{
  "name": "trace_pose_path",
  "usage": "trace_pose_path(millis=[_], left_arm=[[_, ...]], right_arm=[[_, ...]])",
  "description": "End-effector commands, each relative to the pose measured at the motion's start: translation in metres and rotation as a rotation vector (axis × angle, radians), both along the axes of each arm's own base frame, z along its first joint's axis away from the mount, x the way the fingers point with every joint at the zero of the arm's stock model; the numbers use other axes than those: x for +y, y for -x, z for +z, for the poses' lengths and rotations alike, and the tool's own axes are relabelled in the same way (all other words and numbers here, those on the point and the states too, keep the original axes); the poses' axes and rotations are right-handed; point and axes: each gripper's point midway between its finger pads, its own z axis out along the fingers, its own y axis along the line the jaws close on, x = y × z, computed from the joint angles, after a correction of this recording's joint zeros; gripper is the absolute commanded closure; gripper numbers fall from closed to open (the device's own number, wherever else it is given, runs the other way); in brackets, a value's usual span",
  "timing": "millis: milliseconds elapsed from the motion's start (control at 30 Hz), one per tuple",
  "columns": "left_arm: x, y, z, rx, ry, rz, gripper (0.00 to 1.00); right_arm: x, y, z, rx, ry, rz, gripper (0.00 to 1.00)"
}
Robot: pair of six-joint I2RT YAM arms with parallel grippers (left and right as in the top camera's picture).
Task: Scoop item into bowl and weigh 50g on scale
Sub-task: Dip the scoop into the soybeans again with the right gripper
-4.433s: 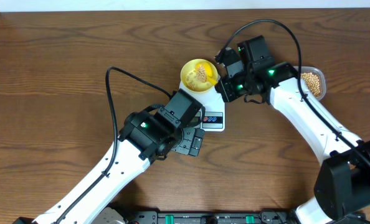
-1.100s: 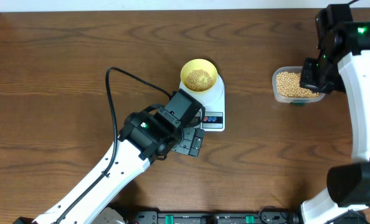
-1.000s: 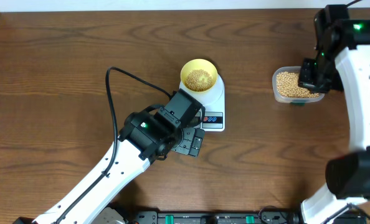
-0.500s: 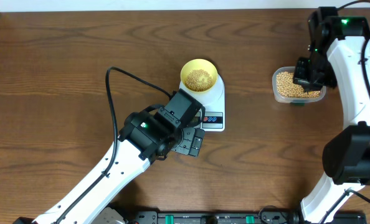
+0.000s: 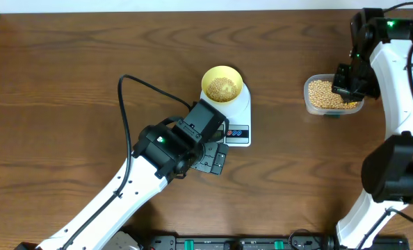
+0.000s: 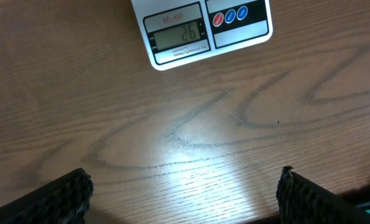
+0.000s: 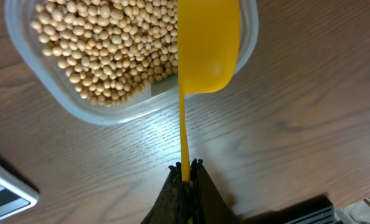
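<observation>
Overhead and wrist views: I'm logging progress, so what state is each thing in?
scale: on, display reads 26.
bowl: on the scale, partly filled with beans.
tub: open, holding beans.
scoop: gripped by its handle, over the tub.
left hand: open, empty.
right hand: shut on the scoop.

A robot lab bench: wooden table (image 5: 53, 83), two cabled arms (image 5: 123, 187).

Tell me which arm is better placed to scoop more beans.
Right. The right fingers are shut on the handle of the yellow scoop, over the tub of beans. The left fingers are open and empty near the scale, which shows 26.
</observation>
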Motion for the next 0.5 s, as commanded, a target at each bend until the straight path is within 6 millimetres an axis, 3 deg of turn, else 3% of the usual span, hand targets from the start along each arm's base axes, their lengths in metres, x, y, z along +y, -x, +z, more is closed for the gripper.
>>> trace_pose_path(millis=[0,467], left_arm=[[0.001,-0.004,0.003,-0.013,-0.008,-0.002,0.03],[0.001,-0.004,0.003,-0.013,-0.008,-0.002,0.03]], right_arm=[[-0.008,-0.006,-0.009,0.015,0.035,0.002,0.99],[-0.009,-0.006,-0.02,0.026,0.034,0.0,0.99]])
